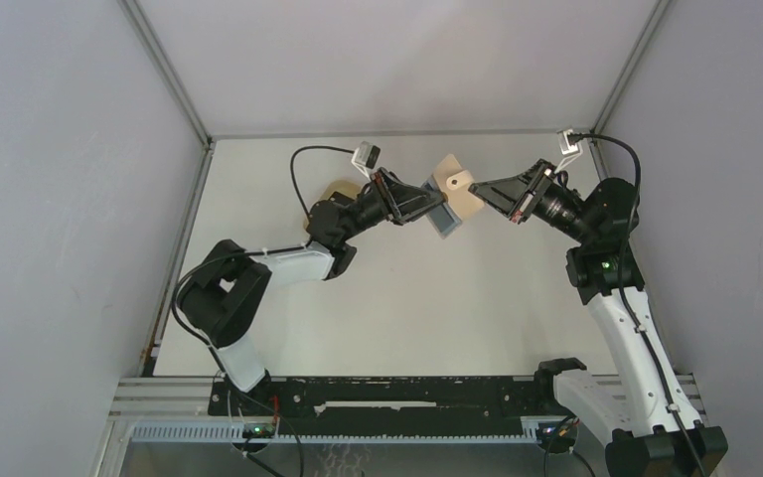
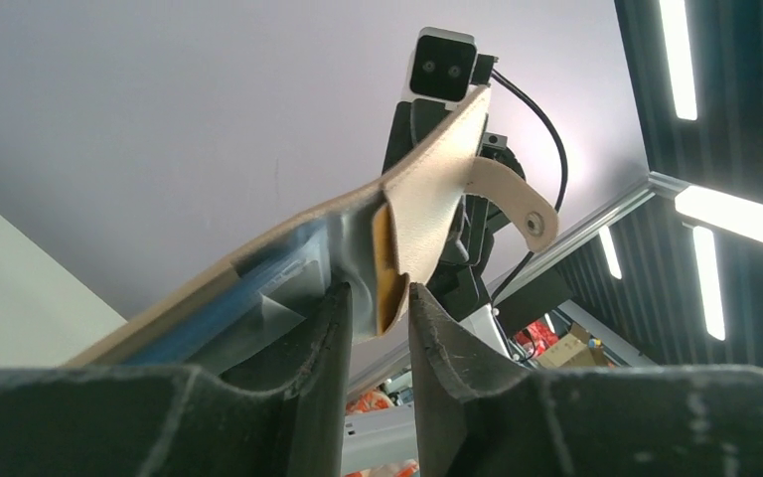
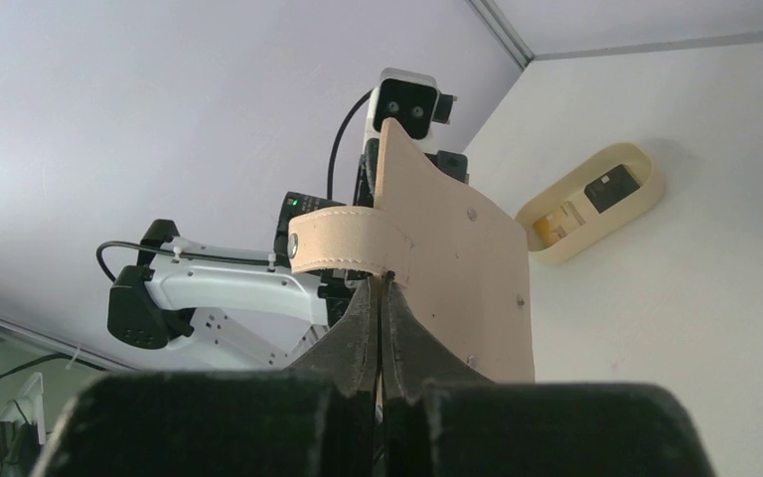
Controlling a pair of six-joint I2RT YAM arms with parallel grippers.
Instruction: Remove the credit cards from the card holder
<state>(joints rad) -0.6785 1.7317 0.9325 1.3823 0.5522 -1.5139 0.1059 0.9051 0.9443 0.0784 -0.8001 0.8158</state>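
Note:
The tan card holder (image 1: 460, 187) hangs in the air between my two raised arms. My right gripper (image 1: 481, 190) is shut on it: in the right wrist view the fingertips (image 3: 381, 282) pinch the holder's (image 3: 462, 263) edge just below its snap tab (image 3: 348, 241). My left gripper (image 2: 378, 291) stands open, with the folded edge of the holder (image 2: 427, 199) hanging in the gap between its jaws. A light blue credit card (image 2: 227, 296) shows inside the open holder, left of the left finger (image 2: 333, 328). From above, the blue-grey inside (image 1: 443, 225) hangs below the left gripper (image 1: 434, 210).
An oval tan tray (image 3: 634, 167) with a raised rim lies on the white table near the back wall, holding small items. From above the tray (image 1: 337, 189) is mostly hidden behind my left arm. Grey walls close in the table on three sides.

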